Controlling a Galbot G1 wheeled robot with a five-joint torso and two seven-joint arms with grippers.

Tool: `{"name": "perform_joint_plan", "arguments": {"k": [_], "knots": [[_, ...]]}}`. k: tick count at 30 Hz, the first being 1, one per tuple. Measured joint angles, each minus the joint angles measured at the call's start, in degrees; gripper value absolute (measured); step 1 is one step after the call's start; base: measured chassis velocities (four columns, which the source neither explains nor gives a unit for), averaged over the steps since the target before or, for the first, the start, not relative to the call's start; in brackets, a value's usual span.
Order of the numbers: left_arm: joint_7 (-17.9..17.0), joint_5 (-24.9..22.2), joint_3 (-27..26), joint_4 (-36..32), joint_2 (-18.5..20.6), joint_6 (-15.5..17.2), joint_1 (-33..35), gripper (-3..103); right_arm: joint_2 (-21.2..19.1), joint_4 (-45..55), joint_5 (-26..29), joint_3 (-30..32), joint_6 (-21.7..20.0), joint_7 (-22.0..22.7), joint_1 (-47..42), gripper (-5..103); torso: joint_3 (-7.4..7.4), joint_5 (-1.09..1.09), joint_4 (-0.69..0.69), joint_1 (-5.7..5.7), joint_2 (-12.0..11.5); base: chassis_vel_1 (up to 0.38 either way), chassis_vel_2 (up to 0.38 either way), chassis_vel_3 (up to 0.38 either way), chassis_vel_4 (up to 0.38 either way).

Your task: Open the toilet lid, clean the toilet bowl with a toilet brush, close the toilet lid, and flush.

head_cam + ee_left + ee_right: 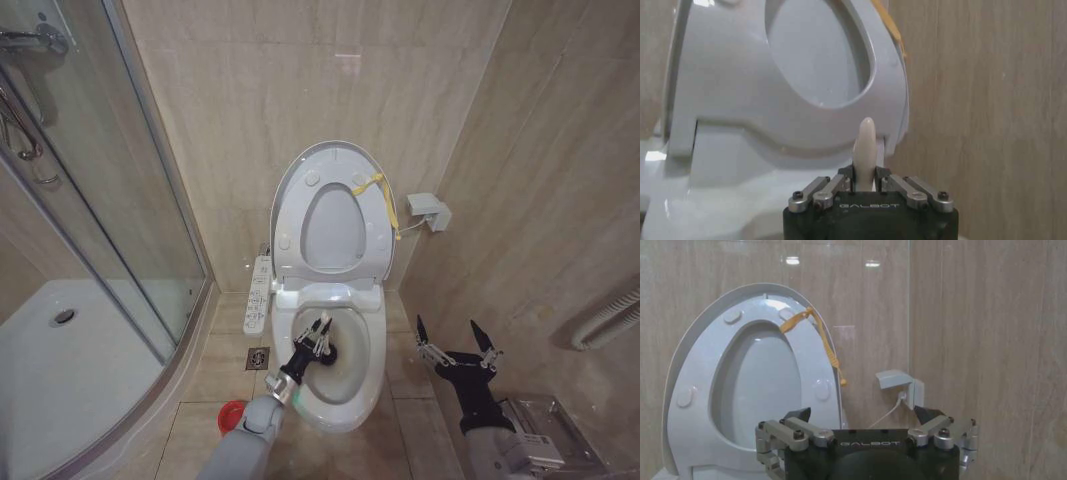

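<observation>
Over the toilet bowl (352,383), the left end effector (320,336) clamps the toilet brush (335,357), handle angled up-left, bristles down-right.

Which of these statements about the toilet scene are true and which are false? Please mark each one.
1. The toilet lid stands raised against the wall. True.
2. The left gripper holds the toilet brush in the toilet bowl. True.
3. The right gripper is shut on the yellow cord. False: it is open, low beside the toilet, holding nothing.
4. The red cup holder sits on the toilet rim. False: it stands on the floor, on the shower side of the toilet.
</observation>
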Motion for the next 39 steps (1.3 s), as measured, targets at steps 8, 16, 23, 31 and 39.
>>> {"name": "perform_joint_plan", "arguments": {"k": [8,16,23,31,39], "knots": [[-0.2,-12.83,2.98,-4.11,0.54,3.36,0.66,21,0.0,0.0,0.0,0.0,0.0,0.0,0.0,100,-0.01,0.0,-0.01,0.0,0.0,0.0,0.0,0.0,0.0],[-2.24,-10.84,3.26,-4.17,0.97,5.05,0.37,21,0.0,0.0,0.0,0.0,0.0,0.0,0.0,100,-0.01,0.0,-0.01,0.0,0.0,0.0,0.0,0.0,0.0],[-2.69,-8.7,2.63,-1.73,0.82,4.95,0.08,21,0.0,0.0,0.0,0.0,0.0,0.0,0.0,100,0.0,0.02,0.0,0.0,0.0,0.0,0.0,0.0,0.0],[-4.0,-8.66,3.22,-1.6,0.47,5.95,-0.62,21,0.0,0.0,0.0,0.0,0.0,0.0,0.0,100,0.0,0.02,-0.01,0.0,0.0,0.0,0.0,0.0,0.0],[-1.83,-18.91,4.26,-5.89,0.96,8.78,0.47,21,0.0,0.01,0.0,0.0,0.0,0.0,0.0,100,0.0,0.0,-0.01,0.0,0.0,0.0,0.0,0.0,0.0]]}}
